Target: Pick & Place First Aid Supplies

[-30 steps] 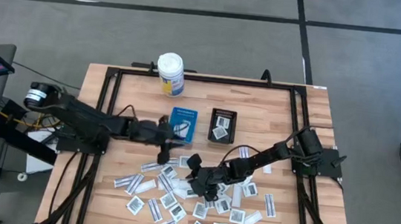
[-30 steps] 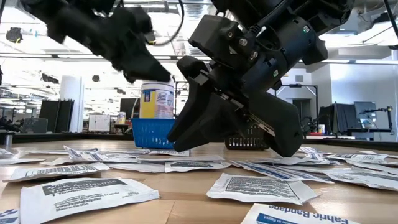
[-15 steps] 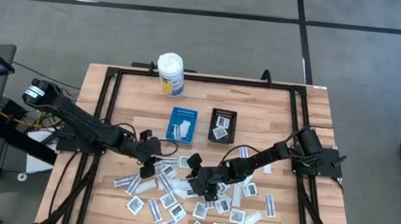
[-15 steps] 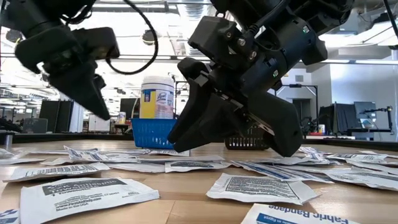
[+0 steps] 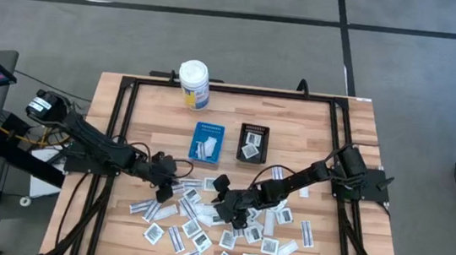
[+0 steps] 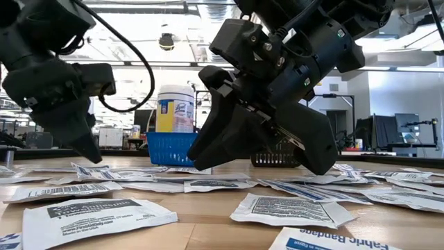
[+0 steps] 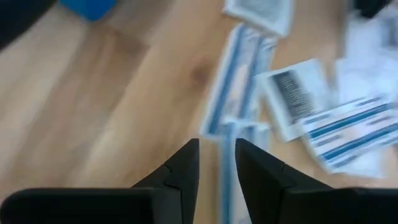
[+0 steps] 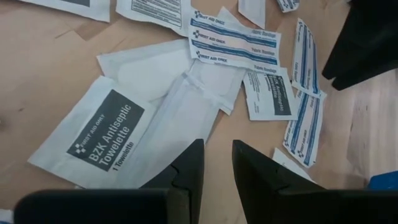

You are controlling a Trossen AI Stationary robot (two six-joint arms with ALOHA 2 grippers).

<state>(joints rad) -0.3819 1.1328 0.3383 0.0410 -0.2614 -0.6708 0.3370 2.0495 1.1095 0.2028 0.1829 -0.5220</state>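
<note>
While dozens of white first aid packets [image 5: 209, 223] lie scattered across the near half of the wooden table [image 5: 304, 131], the left gripper [image 5: 164, 188] comes down at the heap's left edge, its fingers slightly parted over a narrow blue-striped bandage strip [image 7: 231, 106] and holding nothing. The right gripper [image 5: 230, 215] hovers low over the middle of the pile, fingers likewise a little apart and empty, above a folded white packet [image 8: 186, 109].

A few supplies already sit in the blue tray [image 5: 207, 141] and the black tray [image 5: 253, 142] farther back (the rest remain loose). The packets overlap thickly, so a pinch may well lift two at once or slide a thin strip along the wood instead of catching it; the two grippers also work near each other and could knock together.

One packet [image 8: 102, 137] reads "BZK Antiseptic Towelette", a strip [image 8: 235, 41] carries "First Aid Only" and "Fabric Bandage", and a white canister [image 5: 193, 83] with a yellow label stands at the table's far side.
</note>
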